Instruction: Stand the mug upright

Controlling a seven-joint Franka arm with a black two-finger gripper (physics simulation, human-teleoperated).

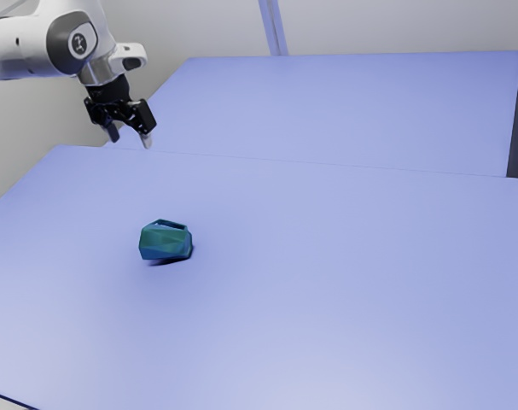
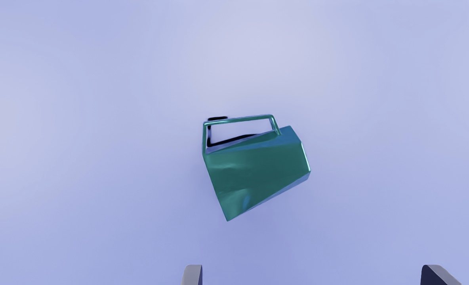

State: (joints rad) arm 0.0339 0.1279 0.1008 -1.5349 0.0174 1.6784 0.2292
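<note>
The mug (image 1: 165, 243) lies on its side on the blue counter (image 1: 327, 282), short of the middle toward the exterior view's left. It is green and blue with flat, angular faces (more like a cut gem than a round cup), and one end of its body is wider than the other. In the wrist view, its squared handle (image 2: 238, 119) is on the side away from the fingertips (image 2: 193, 275). The jaws are released, spread wide with nothing between them, and hang above the counter, well apart from the mug. A white arm (image 1: 66, 41) carries them.
</note>
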